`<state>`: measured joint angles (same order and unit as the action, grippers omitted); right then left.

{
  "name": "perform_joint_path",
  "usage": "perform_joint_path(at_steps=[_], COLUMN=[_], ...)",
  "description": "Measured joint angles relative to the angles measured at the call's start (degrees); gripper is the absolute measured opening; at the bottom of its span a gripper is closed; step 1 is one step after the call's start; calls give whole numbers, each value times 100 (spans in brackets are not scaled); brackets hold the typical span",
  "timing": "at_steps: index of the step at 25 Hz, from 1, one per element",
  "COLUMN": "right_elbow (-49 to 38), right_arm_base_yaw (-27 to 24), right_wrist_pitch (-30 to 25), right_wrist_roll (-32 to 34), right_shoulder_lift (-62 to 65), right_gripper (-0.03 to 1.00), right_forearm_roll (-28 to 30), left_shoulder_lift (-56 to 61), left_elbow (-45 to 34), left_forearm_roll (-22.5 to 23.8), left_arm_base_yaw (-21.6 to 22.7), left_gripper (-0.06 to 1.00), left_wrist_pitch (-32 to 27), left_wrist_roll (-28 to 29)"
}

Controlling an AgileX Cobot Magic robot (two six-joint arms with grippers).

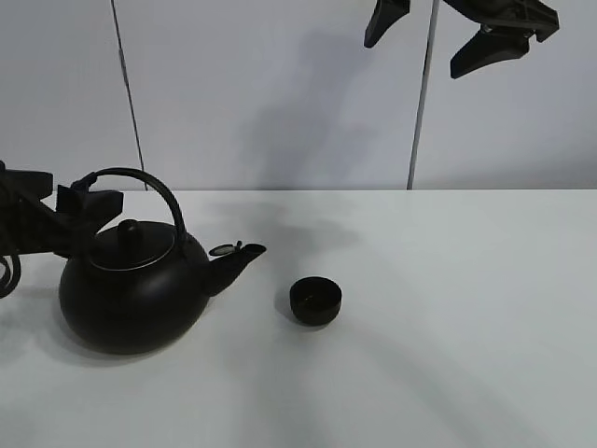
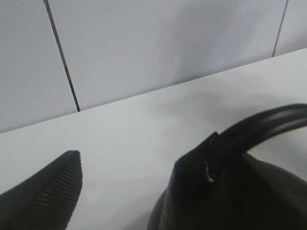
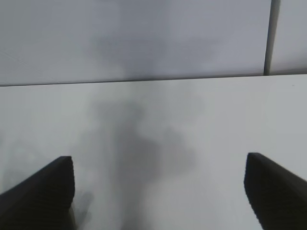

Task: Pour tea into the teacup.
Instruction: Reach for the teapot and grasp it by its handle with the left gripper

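Observation:
The big round black kettle (image 1: pixel 131 289) with an arched handle (image 1: pixel 154 187) stands at the table's left, its spout (image 1: pixel 238 257) pointing right. The small matte-black teacup (image 1: pixel 315 301) stands upright on the table just right of the spout, apart from it. My left gripper (image 1: pixel 65 194) is open at the handle's left end. In the left wrist view the left gripper (image 2: pixel 124 191) has one finger (image 2: pixel 194 175) against the handle (image 2: pixel 268 122) and the other far off. My right gripper (image 1: pixel 427 45) hangs open and empty high above the table, and the right wrist view (image 3: pixel 158 191) shows only bare table between its fingers.
The white table (image 1: pixel 448 355) runs to a white panelled wall (image 1: pixel 280 93) with dark vertical seams behind it. Nothing else stands on the table.

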<state>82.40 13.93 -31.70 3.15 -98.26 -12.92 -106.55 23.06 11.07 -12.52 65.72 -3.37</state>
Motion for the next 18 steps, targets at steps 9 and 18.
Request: perform_joint_path(at_steps=[9, 18], right_elbow=[0, 0], right_arm_base_yaw=[0, 0], right_wrist_pitch=[0, 0], right_wrist_roll=[0, 0], right_shoulder_lift=[0, 0], right_gripper=[66, 66], right_forearm_roll=[0, 0], left_shoulder_lift=[-324, -337], left_elbow=[146, 176], left_forearm_roll=[-24, 221], left_arm_base_yaw=[0, 0], left_gripper=[56, 10], left_wrist_pitch=[22, -6], left_wrist_roll=[0, -84])
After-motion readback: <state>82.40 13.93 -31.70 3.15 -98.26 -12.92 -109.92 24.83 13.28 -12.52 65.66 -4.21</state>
